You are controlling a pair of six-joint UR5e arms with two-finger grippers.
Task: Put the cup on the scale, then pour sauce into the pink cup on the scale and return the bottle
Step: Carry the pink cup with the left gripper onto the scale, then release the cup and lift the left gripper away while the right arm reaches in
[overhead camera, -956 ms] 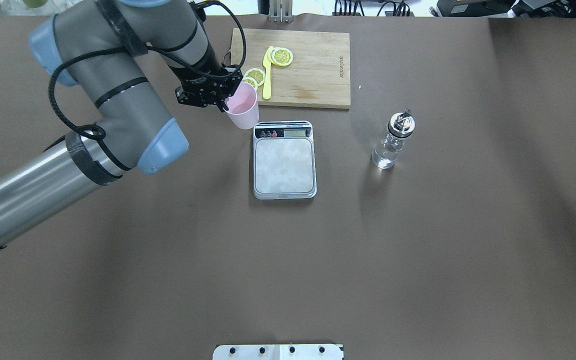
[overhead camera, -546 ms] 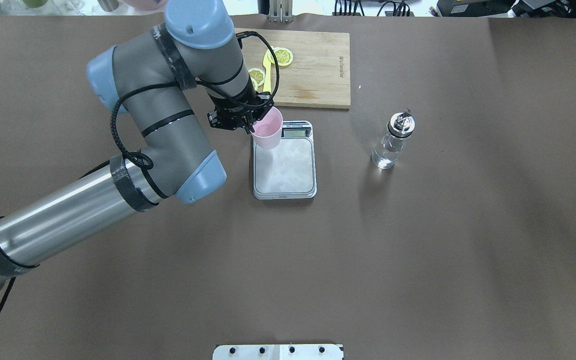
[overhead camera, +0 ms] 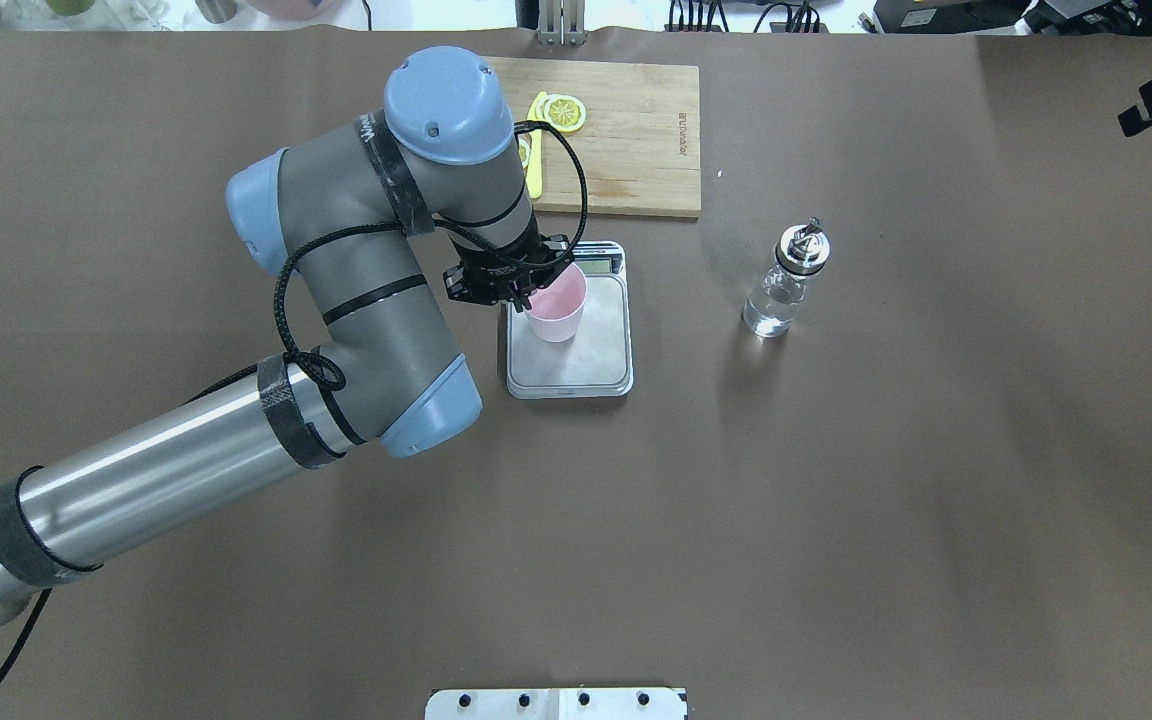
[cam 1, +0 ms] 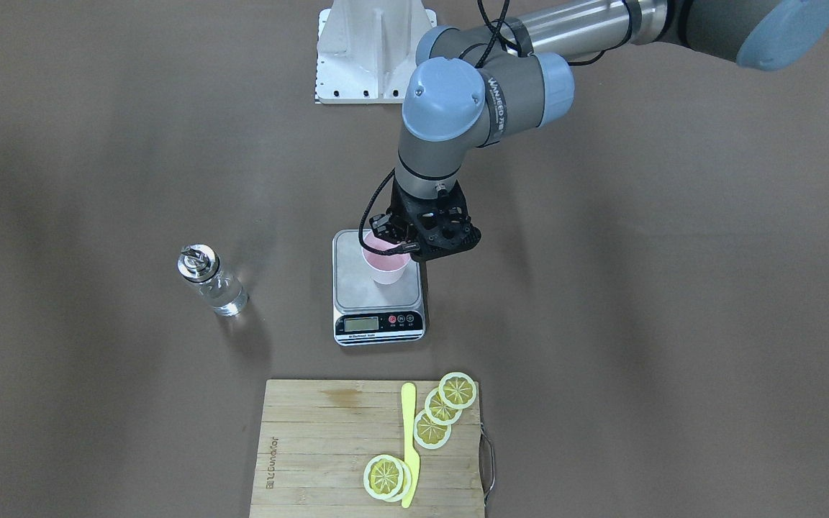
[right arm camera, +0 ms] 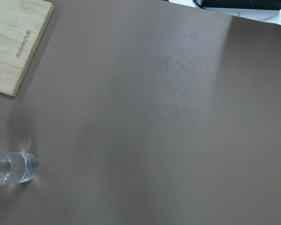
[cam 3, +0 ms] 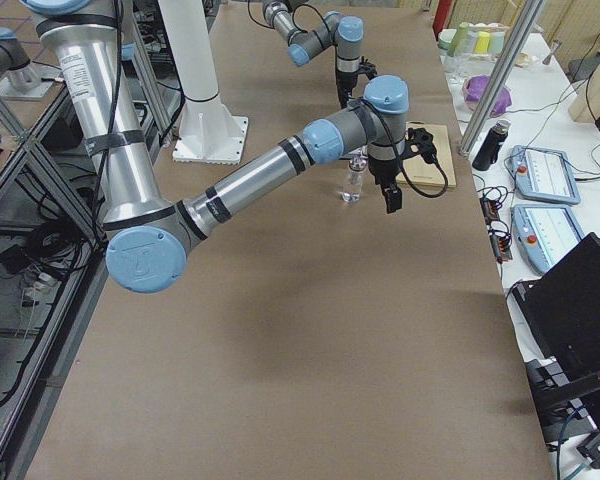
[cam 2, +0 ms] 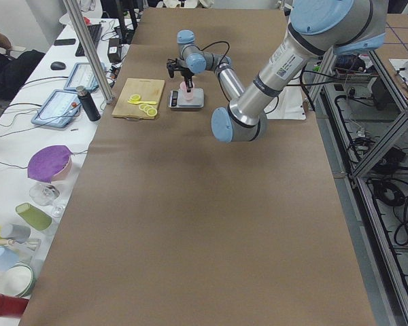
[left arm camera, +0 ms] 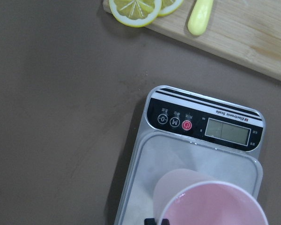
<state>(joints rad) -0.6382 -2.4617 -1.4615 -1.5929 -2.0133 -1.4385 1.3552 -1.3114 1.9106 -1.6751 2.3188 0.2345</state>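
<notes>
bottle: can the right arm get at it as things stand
Probably yes: the bottle stands upright by itself, apart from the scale, where the left pincer holds the cup.

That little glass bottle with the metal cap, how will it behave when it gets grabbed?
The bottle looks like smooth clear glass, so it is probably slippery and breakable if dropped. It stands tall on a narrow base with a metal cap on top, so a sideways nudge may tip it.
</notes>
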